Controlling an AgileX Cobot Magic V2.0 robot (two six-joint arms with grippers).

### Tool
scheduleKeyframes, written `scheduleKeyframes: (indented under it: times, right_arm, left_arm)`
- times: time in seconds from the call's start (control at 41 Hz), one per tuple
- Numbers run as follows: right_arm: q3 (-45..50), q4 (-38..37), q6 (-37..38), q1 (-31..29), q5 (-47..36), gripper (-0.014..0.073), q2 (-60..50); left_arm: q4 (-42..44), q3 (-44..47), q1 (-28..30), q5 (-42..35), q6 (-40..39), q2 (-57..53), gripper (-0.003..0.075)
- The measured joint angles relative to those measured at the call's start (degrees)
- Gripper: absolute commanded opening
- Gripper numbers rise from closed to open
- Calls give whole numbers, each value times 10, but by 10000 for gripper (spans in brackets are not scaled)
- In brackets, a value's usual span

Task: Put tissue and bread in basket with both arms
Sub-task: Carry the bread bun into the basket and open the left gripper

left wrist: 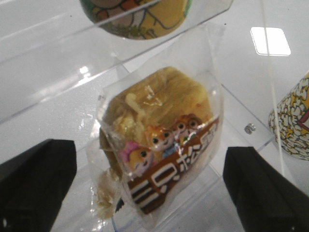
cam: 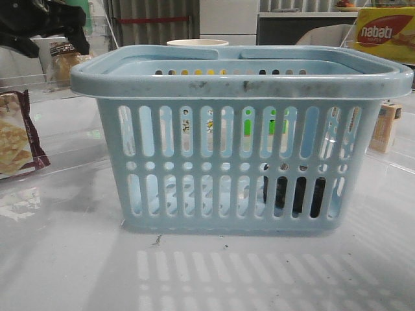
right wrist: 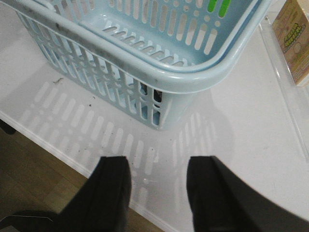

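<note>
Bread (left wrist: 159, 154) packet seemingly upright, label downward, between wide-open left tool (left wrist: 149, 188) fingers, ungripped.

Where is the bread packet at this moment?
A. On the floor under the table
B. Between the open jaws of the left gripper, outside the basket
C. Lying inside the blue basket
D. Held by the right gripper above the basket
B: the left wrist view shows the bread between the spread jaws of the left gripper.

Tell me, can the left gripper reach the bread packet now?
Probably yes. The left gripper is open, the bread packet sits between its fingers, and nothing blocks it.
</note>
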Motion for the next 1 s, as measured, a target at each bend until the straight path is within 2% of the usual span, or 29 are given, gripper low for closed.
scheduleKeyframes:
  times: [0.098, 0.244, 0.415, 0.512, 0.732, 1.0]
  right_arm:
    - [0, 0, 0, 0, 0, 402, 0]
    - [0, 0, 0, 0, 1, 402, 0]
    - [0, 0, 0, 0, 2, 402, 0]
    - [0, 0, 0, 0, 2, 402, 0]
    - [0, 0, 0, 0, 2, 402, 0]
    - [0, 0, 0, 0, 2, 402, 0]
  left_arm:
    - [-2, -1, 0, -5, 0, 13, 465]
    - [-3, -2, 0, -11, 0, 15, 300]
    - [-5, -12, 0, 6, 0, 15, 165]
    - [-18, -29, 0, 53, 0, 10, 104]
    - [-25, -80, 0, 174, 3, -33, 91]
    - [-26, -98, -21, 250, 90, -126, 91]
